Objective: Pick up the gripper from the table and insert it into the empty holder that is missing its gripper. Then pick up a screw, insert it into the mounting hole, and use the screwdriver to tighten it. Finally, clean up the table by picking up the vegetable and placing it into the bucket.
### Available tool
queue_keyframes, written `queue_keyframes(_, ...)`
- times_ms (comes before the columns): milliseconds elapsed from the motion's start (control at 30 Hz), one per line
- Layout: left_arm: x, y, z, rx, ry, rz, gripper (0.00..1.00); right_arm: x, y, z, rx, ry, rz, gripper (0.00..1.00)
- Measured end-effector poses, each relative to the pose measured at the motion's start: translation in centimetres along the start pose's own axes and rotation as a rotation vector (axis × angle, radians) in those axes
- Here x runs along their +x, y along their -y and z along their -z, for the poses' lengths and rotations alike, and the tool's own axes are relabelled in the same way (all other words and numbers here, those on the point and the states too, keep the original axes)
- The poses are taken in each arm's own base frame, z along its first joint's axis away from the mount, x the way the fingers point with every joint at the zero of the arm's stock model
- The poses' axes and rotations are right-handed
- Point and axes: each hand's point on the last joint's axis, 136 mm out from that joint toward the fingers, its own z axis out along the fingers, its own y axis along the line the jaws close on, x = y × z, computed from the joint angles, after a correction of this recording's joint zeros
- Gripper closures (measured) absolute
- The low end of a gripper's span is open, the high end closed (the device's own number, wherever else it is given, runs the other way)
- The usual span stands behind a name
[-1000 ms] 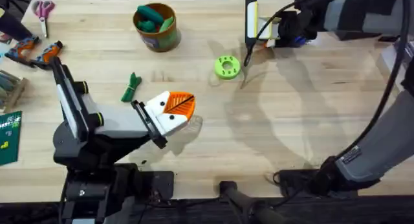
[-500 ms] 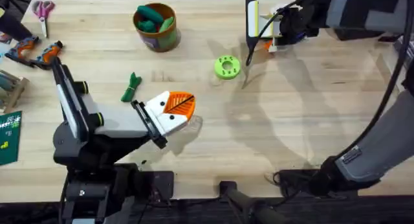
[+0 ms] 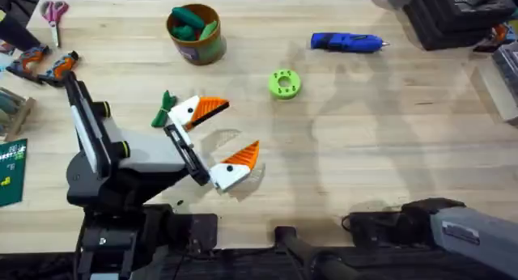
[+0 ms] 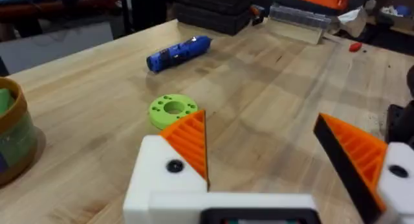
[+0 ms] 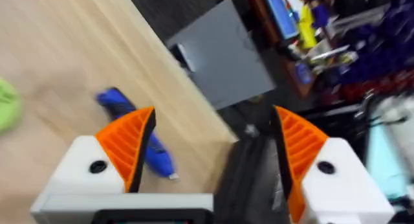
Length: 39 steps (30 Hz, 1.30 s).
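Resting low over the near left of the worktop (image 3: 364,150), the left gripper (image 3: 217,141) is seen with its white fingers (image 3: 188,112) spread wide apart and nothing held between the orange ribbed pads. The far fingertip lies just beside the vegetable (image 3: 164,108), a slender dark green piece on the wood to its left; whether they touch cannot be told. The left arm is folded close to its base, forearm stretched to the right along the worktop. Farther back, the bucket (image 3: 195,33) stands upright near the far edge with green items inside. Scissors and orange-handled hand tools are laid at the far left edge. To the right of the gripper, the lime-green ring (image 3: 284,83) lies flat, well apart from the fingers. Beyond it, toward the far right, the screwdriver (image 3: 347,42) is lying on its side, its metal tip pointing right. In the right wrist view the right gripper (image 5: 210,143) is shown released, fingers wide apart and empty, raised above the far edge with the screwdriver below it.
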Motion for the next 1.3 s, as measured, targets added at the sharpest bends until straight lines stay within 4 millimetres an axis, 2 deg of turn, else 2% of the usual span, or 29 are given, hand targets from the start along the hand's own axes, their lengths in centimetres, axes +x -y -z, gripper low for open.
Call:
queue_keyframes(67,0.0,0.0,0.0,0.0,0.0,0.0,0.015,-0.3,-0.6,1.9,-0.019,0.0,-0.092,0.01)
queue_keyframes(267,0.0,-0.1,0.0,-0.008,0.001,-0.009,0.015,0.0,-4.4,6.8,-0.133,-0.058,-0.323,0.01)
queue_keyframes(433,-0.2,-1.4,0.1,-0.08,0.006,0.019,0.015,0.6,-5.1,11.3,-0.129,-0.075,-0.543,0.014)
queue_keyframes(467,-0.4,-2.6,0.4,-0.167,-0.007,0.088,0.015,1.4,-5.4,13.4,-0.105,-0.099,-0.655,0.011)
queue_keyframes(533,-0.6,-3.3,0.9,-0.234,-0.031,0.141,0.015,1.9,-5.3,14.3,-0.082,-0.113,-0.707,0.01)
queue_keyframes(600,-1.6,-3.7,1.7,-0.302,-0.048,0.173,0.015,2.2,-5.2,14.9,-0.06,-0.118,-0.74,0.01)
queue_keyframes(667,-3.7,-3.8,2.7,-0.373,-0.052,0.184,0.015,2.4,-4.9,15.0,-0.042,-0.121,-0.762,0.01)
queue_keyframes(700,-7.1,-3.8,4.3,-0.467,-0.072,0.199,0.015,2.6,-4.9,14.9,-0.032,-0.131,-0.781,0.013)
queue_keyframes(733,-8.2,-3.8,4.9,-0.498,-0.093,0.207,0.015,2.7,-4.9,14.9,-0.03,-0.137,-0.786,0.011)
queue_keyframes(833,-10.0,-4.2,6.2,-0.582,-0.195,0.246,0.015,3.0,-5.1,14.9,-0.03,-0.153,-0.79,0.011)
queue_keyframes(967,-10.7,-5.5,7.8,-0.696,-0.411,0.337,0.014,3.0,-5.0,14.9,-0.028,-0.155,-0.794,0.011)
queue_keyframes(1067,-11.2,-7.2,8.3,-0.761,-0.559,0.396,0.014,3.0,-5.0,14.9,-0.027,-0.155,-0.797,0.01)
queue_keyframes(1200,-12.2,-10.2,7.6,-0.81,-0.676,0.43,0.014,3.0,-5.0,14.9,-0.027,-0.156,-0.8,0.01)
queue_keyframes(1300,-11.6,-12.0,6.9,-0.828,-0.737,0.449,0.014,3.1,-5.0,14.9,-0.027,-0.156,-0.801,0.01)
